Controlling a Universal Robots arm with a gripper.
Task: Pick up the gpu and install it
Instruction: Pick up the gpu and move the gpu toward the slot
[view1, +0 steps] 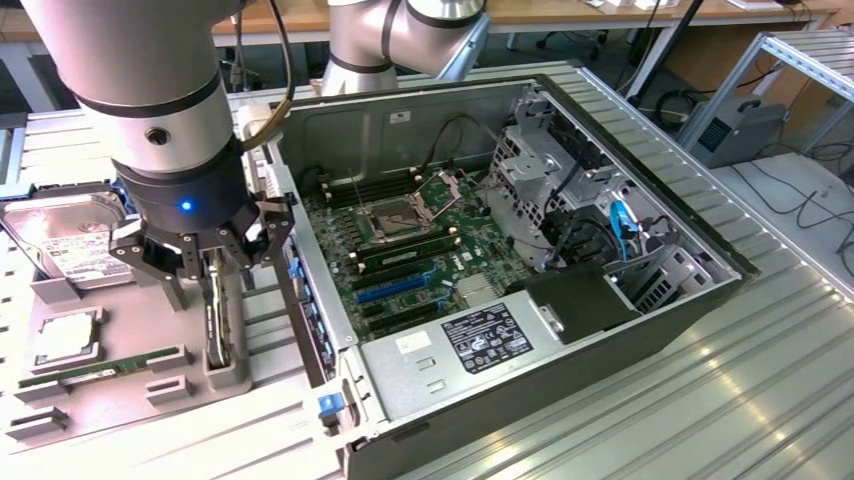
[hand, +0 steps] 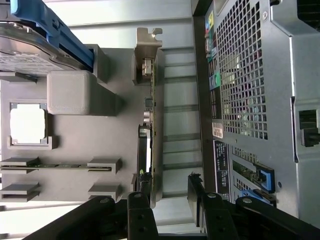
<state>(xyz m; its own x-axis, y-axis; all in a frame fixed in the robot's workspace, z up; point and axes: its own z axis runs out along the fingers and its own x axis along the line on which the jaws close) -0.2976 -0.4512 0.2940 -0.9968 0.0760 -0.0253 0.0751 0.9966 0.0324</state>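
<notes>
Currently the open computer case (view1: 627, 380) takes the centre and right of the exterior view. Its motherboard (view1: 400, 240) is exposed, and a labelled power supply (view1: 487, 338) sits at the lower edge of the opening. In the wrist view the case shows its perforated outer wall (hand: 245, 75).

The arm (view1: 147, 90) comes down from the upper left of the exterior view, over the grey parts tray (view1: 147, 310) beside the case at the exterior view's left.

On the tray:
- The hard drive (view1: 67, 245) is at the far left edge.
- The gpu (view1: 214, 320) stands on its long edge in the slot nearest the case. In the wrist view (hand: 156, 115) it is seen edge-on, with its silvery bracket at the end away from the fingers.
- The CPU (view1: 67, 340) is in its square pocket, below the hard drive in the frame.
- The memory stick (view1: 114, 362) lies below the CPU.

The gripper (view1: 200, 262) is low over the gpu. In the wrist view (hand: 169, 200) the fingers are spread and straddle the card's near end. One is close to its dark side and the other stands clear. The card is not clamped and sits seated in its slot. I cannot tell whether the nearer finger touches it.
</notes>
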